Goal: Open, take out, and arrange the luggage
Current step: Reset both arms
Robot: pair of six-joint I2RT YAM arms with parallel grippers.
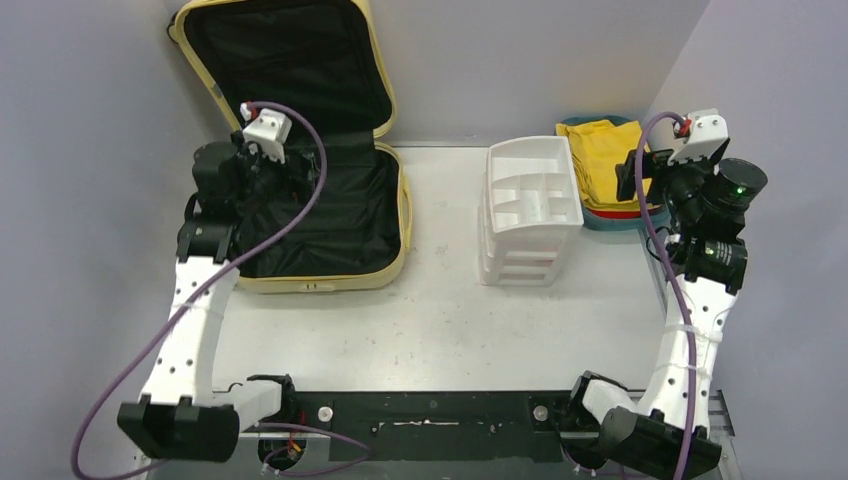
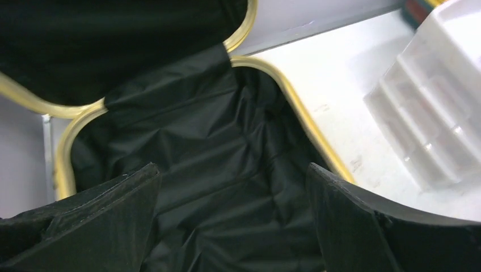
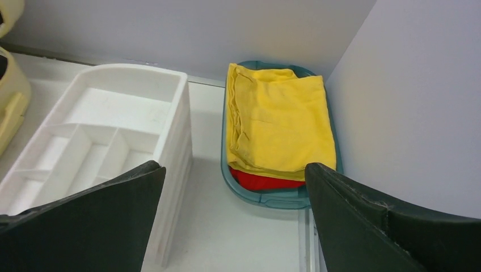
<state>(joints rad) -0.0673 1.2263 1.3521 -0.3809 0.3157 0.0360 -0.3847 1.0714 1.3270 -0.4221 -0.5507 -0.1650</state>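
Observation:
The pale-yellow luggage [image 1: 330, 282] lies open at the back left, its lid [image 1: 290, 60] leaning against the wall. Only crumpled black lining [image 2: 227, 141] shows inside. My left gripper [image 1: 262, 172] hangs over the left part of the lower shell. In the left wrist view its jaws [image 2: 232, 170] stand wide open with only lining between them. My right gripper [image 1: 640, 175] is at the far right, above the table in front of the teal tray. Its jaws [image 3: 235, 167] are open and hold nothing.
A white drawer organizer [image 1: 530, 205] stands mid-table, right of the luggage. A teal tray [image 3: 272, 199] in the back right corner holds a folded yellow cloth [image 3: 281, 124] over a red one [image 3: 258, 180]. Walls close in on the back, left and right.

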